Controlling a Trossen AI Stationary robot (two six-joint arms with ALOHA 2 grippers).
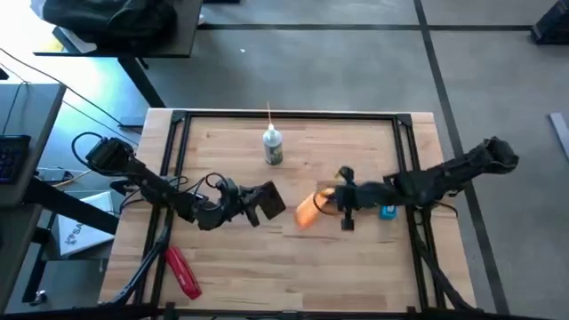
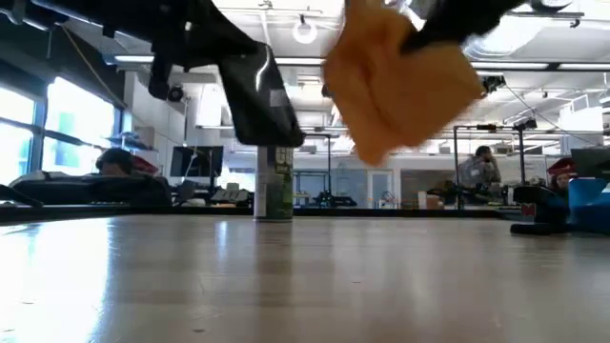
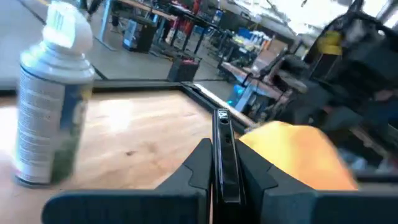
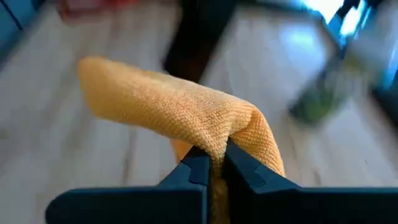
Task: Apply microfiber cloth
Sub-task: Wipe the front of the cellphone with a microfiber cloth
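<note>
Holding a black phone (image 1: 270,201) edge-on between closed fingers, the left gripper (image 3: 225,180) hangs above the wooden table (image 1: 356,258). Behind it stands a spray can (image 1: 272,147). The right gripper (image 4: 212,163) pinches the microfiber cloth (image 1: 308,209) aloft, partly hidden, just beside the phone.

Orange-yellow microfiber cloth (image 4: 180,109), draped and pinched in right gripper (image 4: 211,163), above table.

text: none legible | spray bottle (image 3: 53,99) label: printed but unreadable | elsewhere: no readable signs
</note>
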